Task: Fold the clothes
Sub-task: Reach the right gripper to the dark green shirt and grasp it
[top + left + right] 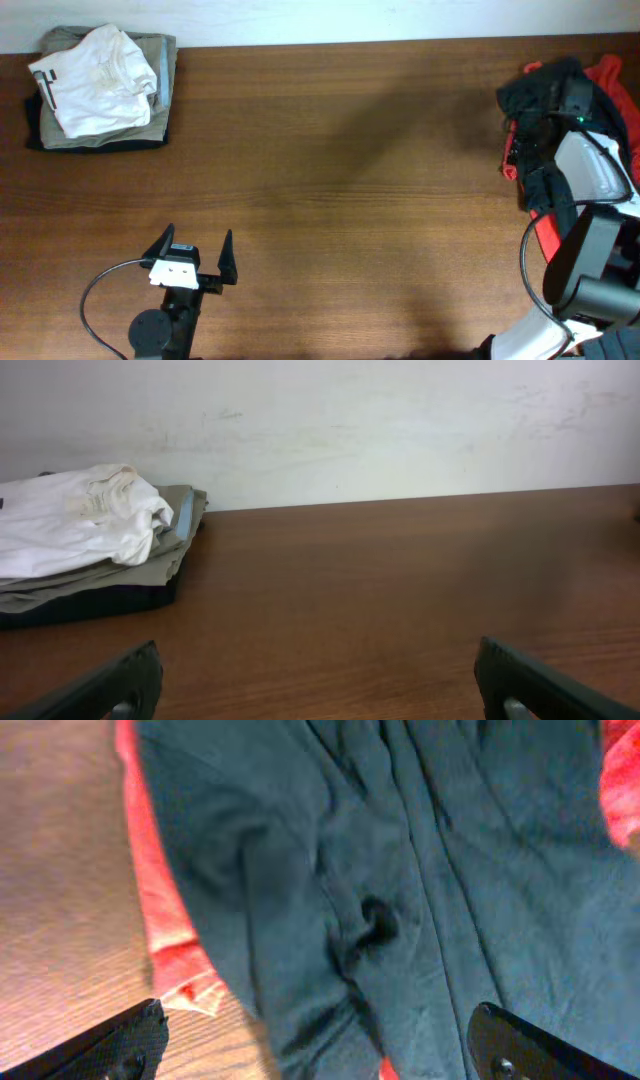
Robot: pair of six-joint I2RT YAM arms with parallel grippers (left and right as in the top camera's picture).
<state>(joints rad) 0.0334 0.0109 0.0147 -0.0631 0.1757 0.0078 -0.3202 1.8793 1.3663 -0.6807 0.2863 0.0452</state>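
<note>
The black top (540,105) lies crumpled at the table's far right on a red garment (605,72). In the right wrist view its dark greenish fabric (400,890) fills the frame, wrinkled, with no letters showing. My right gripper (315,1040) hangs open just above it, and the arm (590,170) covers part of the pile in the overhead view. My left gripper (196,250) is open and empty over bare table near the front left; its fingers (320,680) frame bare wood.
A folded stack with a white garment (98,80) on khaki (160,65) sits at the back left, also in the left wrist view (80,520). Red fabric (160,910) edges the black top. A white wall (400,420) lies behind the table.
</note>
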